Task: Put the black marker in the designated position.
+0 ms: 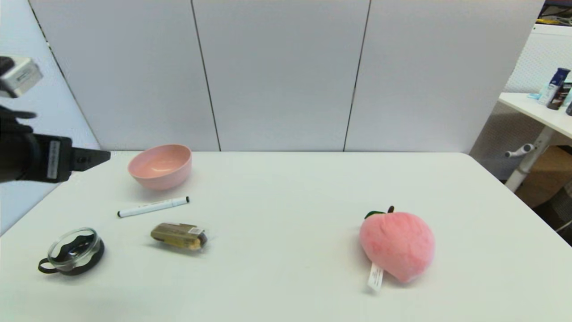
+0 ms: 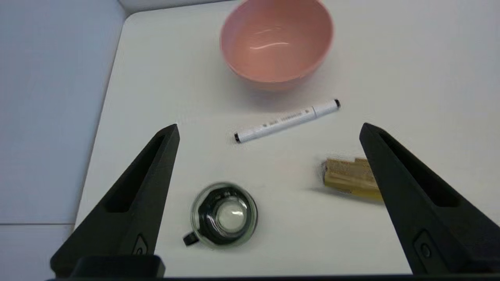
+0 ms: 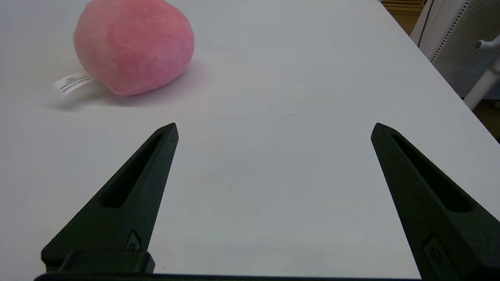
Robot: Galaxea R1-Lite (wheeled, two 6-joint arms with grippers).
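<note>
While the left end effector (image 2: 269,130) is hovering open above the worktop (image 1: 286,250), the black marker (image 1: 153,207) is lying at the pink bowl's (image 1: 160,166) 6 o'clock. Descending off-centre is risking rolling the slim barrel into the snack bar (image 1: 179,235) at its 5 o'clock. Parked near the plush peach (image 3: 133,45), the right end effector (image 3: 273,130) is sitting open.

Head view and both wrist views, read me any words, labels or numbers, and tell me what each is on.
No text can be read.
White-barrelled black marker: dark print along the barrel, blurred.
Pink plush peach: white sewn-in tag, print too small.
Brown wrapped snack bar: small white label, unreadable.
Left arm: white sticker, unreadable.
</note>
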